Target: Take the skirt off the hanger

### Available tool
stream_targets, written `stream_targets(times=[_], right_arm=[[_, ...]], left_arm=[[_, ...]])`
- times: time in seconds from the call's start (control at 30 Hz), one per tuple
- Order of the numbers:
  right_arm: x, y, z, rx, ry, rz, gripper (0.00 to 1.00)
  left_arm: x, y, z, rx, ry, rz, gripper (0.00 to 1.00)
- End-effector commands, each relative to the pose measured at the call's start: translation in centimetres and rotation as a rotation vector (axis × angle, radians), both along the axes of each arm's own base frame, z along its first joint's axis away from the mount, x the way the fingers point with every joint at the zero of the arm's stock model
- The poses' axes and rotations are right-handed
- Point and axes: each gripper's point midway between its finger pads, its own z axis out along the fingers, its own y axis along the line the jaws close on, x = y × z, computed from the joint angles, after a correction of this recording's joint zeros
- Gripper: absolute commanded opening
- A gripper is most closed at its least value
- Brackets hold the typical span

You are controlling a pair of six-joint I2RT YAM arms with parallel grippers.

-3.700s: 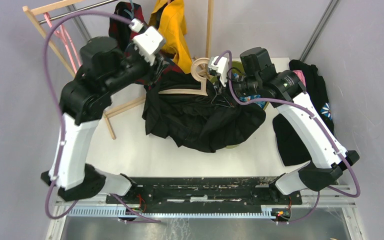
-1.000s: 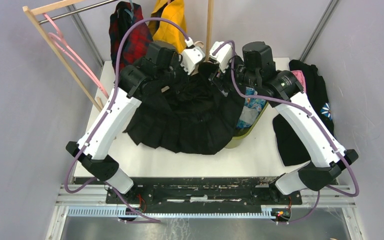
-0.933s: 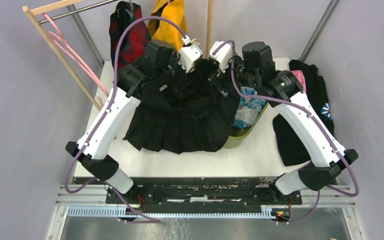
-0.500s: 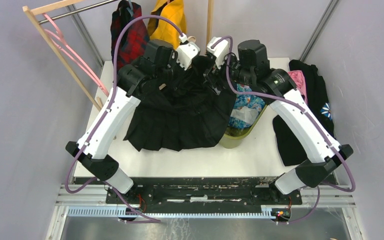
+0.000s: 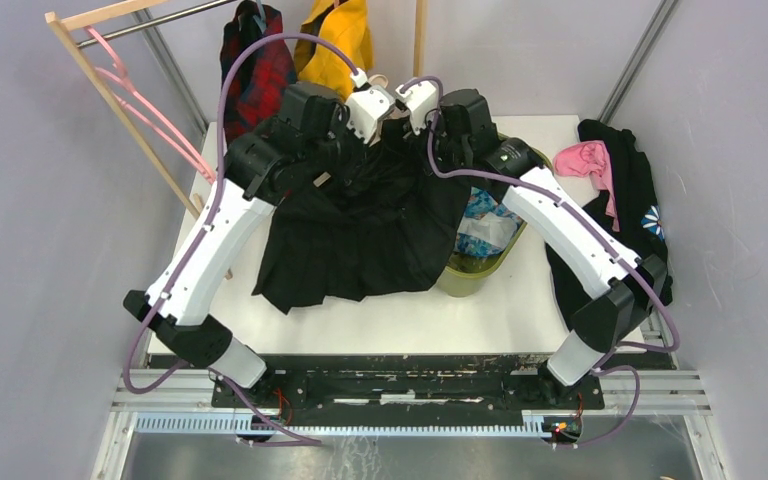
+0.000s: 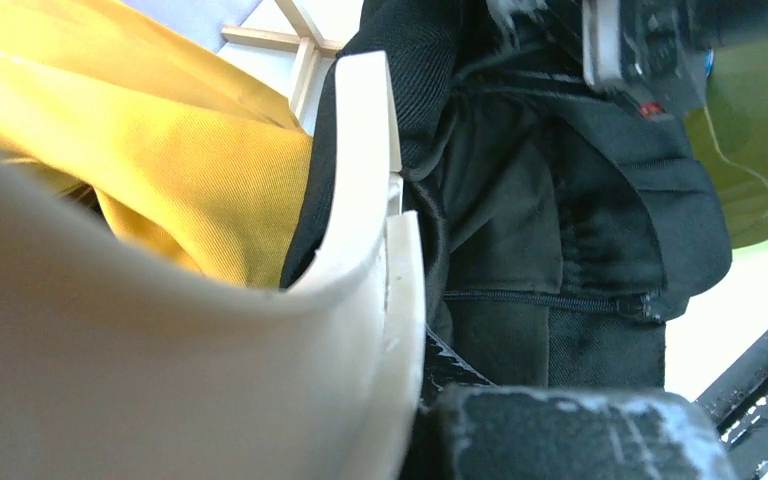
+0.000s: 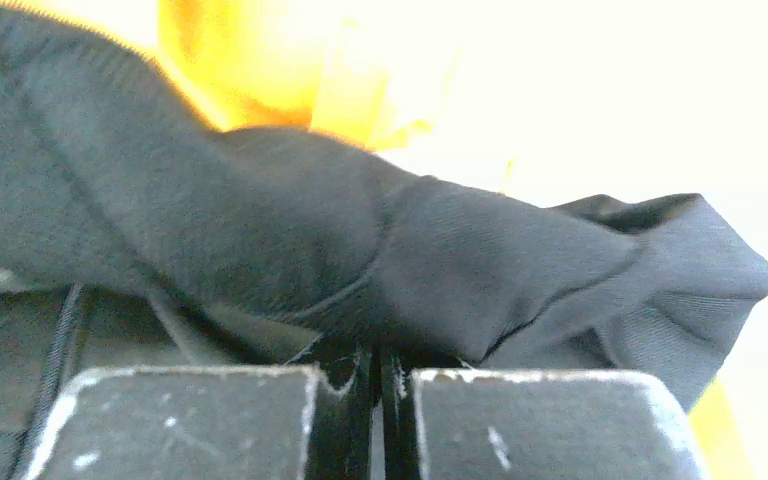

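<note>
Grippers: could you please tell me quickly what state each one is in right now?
Left gripper: closed on the hanger.
Right gripper: closed on the skirt, pinching its black fabric.

- Top view: no words, numbers, brand marks or signs can be read on anything.
- Top view, right side: a flower print [image 5: 654,222] on a dark garment [image 5: 632,180] is a picture only, with no letters.
- Left wrist view: no lettering. A small red spot [image 6: 650,108] at top right is too blurred to show any characters.
- Right wrist view: no lettering, only cloth and scuffed black pads.
</note>
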Motion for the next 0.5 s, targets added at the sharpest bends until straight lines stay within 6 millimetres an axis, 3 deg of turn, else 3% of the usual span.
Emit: stream_targets(times=[0.0,0.13,0.37,0.47], right_arm=[[2.2,-2.5,6.8,0.093,-0.197,-0.202,0.01],[2.6,-4.6,9.9,0.104,-0.307,-0.297,0.01],[2.2,-6.7,17.6,0.178,-0.496,-0.356,0.01],[2.7,-7.3,19.3,0.165,-0.544,-0.378,0.01]], left_arm=[[-1.5,0.8,4.6,-0.074,-0.141,-0.031,0.03],[-2.0,1.5,3.9,-0.049,-0.136,-0.025,0.03],[-2.9,1.6,2.1,-0.028,-0.093,-0.051,0.03],[-3.3,1.5,1.8,-0.033,-0.078,-0.066,0.03]])
